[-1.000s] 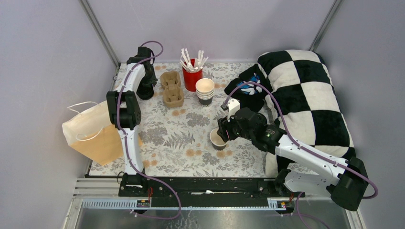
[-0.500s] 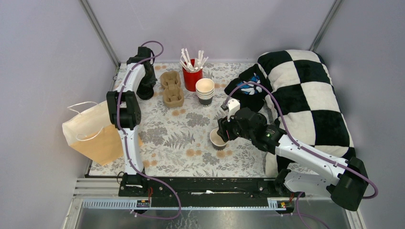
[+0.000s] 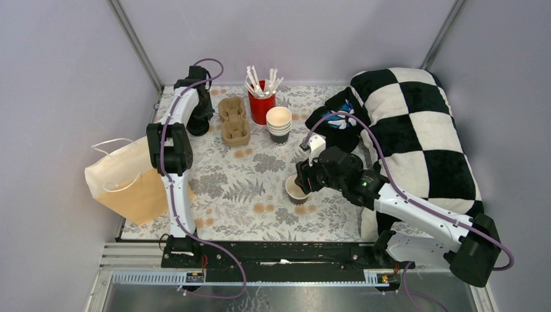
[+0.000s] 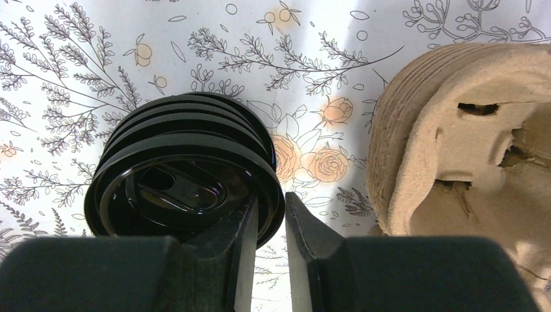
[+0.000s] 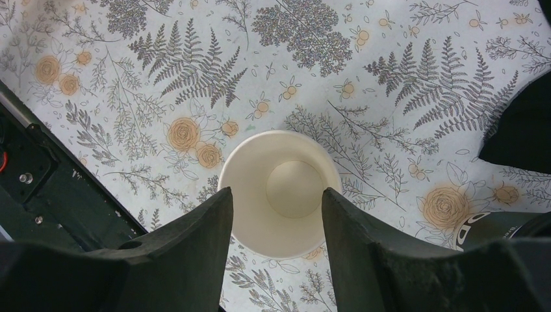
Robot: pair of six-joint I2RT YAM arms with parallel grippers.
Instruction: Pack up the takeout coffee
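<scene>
A cup with a lid on shows at the lower right edge of the right wrist view. A lidless cream cup (image 3: 294,190) stands on the floral cloth. My right gripper (image 3: 304,182) is over it. In the right wrist view the gripper (image 5: 276,195) has its jaws apart, and the fingers cover two sides of the cup's (image 5: 286,166) rim. My left gripper (image 3: 198,122) is at the back left. In the left wrist view the gripper (image 4: 268,218) is closing on the rim of the top lid of a stack of black lids (image 4: 175,185).
A cardboard cup carrier (image 3: 234,120) lies right of the lids and also shows in the left wrist view (image 4: 468,130). A stack of cream cups (image 3: 279,123) and a red cup of white sticks (image 3: 261,104) stand at the back. A paper bag (image 3: 127,179) lies left. A checked pillow (image 3: 416,130) lies right.
The left arm has shifted very slightly at the back. The right arm and the cream cup have not moved.
</scene>
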